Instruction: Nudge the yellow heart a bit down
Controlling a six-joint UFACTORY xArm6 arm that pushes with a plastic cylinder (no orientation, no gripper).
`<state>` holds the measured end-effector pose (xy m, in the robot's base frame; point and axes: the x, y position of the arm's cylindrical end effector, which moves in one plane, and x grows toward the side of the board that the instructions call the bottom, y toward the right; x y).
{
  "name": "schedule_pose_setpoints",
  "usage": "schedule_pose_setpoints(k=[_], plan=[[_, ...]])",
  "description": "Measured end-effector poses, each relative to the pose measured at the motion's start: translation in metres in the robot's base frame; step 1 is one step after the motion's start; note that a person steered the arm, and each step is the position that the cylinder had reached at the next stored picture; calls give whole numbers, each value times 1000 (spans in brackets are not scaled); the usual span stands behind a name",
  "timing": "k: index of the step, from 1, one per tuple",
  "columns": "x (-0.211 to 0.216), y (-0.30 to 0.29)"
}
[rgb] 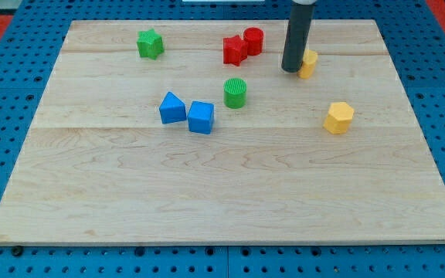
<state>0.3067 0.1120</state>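
Observation:
The yellow heart (309,64) sits near the view's top right on the wooden board, partly hidden behind my rod. My tip (291,69) rests on the board right against the heart's left side. A second yellow block, a hexagon (339,117), lies lower and to the right of the heart.
A red star (234,51) and a red cylinder (253,40) stand left of my tip. A green cylinder (236,93) is below them. A blue triangle (172,108) and a blue cube (201,117) sit mid-left. A green star (151,43) is at top left.

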Motion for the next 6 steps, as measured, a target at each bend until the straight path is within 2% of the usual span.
schedule_pose_setpoints(k=[2, 3, 4, 5, 6], plan=[[-16, 91], [-56, 81], [-96, 103], [-82, 177], [-59, 177]])
